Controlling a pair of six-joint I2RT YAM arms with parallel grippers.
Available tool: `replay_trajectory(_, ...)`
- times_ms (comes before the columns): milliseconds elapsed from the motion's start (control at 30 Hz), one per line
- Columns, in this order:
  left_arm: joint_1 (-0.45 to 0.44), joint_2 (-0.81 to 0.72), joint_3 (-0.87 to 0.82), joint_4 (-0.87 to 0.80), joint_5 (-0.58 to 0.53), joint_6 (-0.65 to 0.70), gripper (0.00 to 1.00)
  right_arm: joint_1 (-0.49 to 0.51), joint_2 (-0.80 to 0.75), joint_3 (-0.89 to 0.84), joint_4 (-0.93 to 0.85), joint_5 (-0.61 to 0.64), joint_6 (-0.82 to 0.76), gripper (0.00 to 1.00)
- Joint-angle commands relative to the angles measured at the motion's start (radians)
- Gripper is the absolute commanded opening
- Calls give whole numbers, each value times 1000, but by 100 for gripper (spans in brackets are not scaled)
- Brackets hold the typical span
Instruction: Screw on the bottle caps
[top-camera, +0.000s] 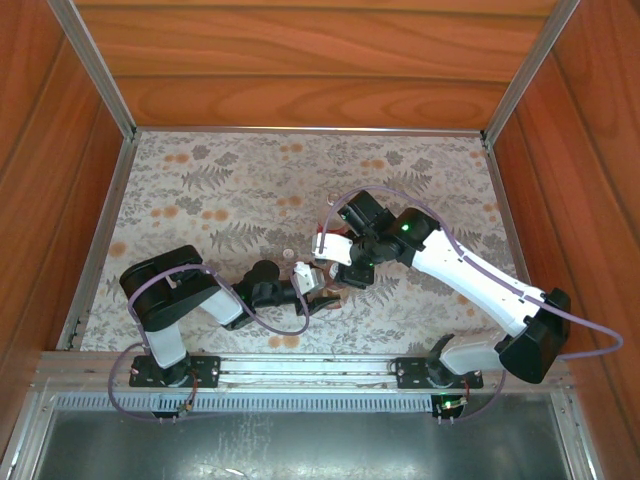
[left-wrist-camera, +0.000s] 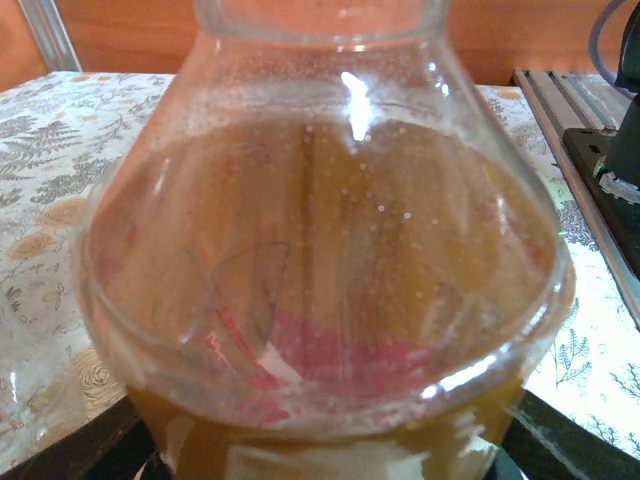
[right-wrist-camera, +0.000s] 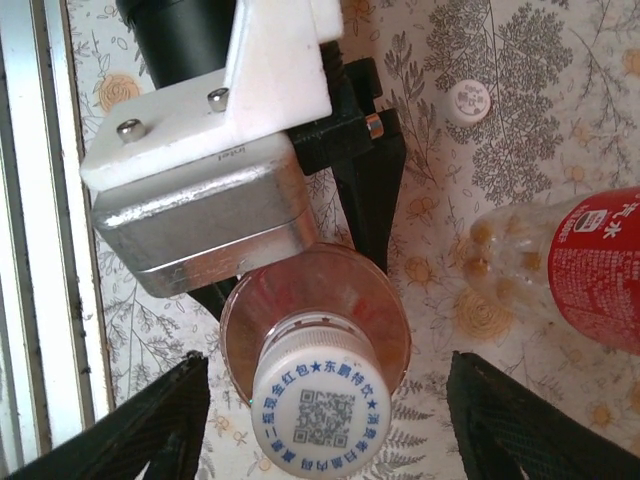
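Observation:
My left gripper (left-wrist-camera: 330, 465) is shut on the amber bottle (left-wrist-camera: 320, 250), which stands upright just in front of its camera. Seen from above, the amber bottle (right-wrist-camera: 385, 320) carries a white cap (right-wrist-camera: 320, 410) with blue print on its neck. My right gripper (right-wrist-camera: 325, 430) hangs over that cap, open, its dark fingers (right-wrist-camera: 130, 420) standing well apart on either side and touching nothing. A second white cap (right-wrist-camera: 468, 102) lies loose on the cloth. The clear bottle (right-wrist-camera: 585, 270) with the red label stands upright close by, its mouth bare.
Both grippers meet at the near middle of the flowered cloth (top-camera: 230, 190). The loose cap (top-camera: 288, 254) lies just behind the left gripper (top-camera: 312, 283). The metal rail (top-camera: 300, 365) runs along the near edge. Wooden walls (top-camera: 300, 60) close off the back and sides.

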Motion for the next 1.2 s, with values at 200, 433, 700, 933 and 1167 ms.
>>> replay_trajectory(200, 4, 46, -21, -140, -8, -11, 65, -7, -151, -62, 139, -166, 110, 80)
replay_trajectory(433, 10, 43, -20, -140, 13, -48, 65, -36, -208, -125, 314, -174, 504, 74)
replay_trajectory(700, 20, 3, -14, -141, -56, -169, 65, -40, -246, -190, 377, 47, 1022, 67)
replay_trajectory(933, 19, 30, 17, -158, -64, -121, 65, -41, -318, -277, 359, 114, 1094, 65)
replay_trajectory(1167, 1, 106, 68, -158, -61, -125, 65, -48, -371, -324, 375, 130, 1124, 62)
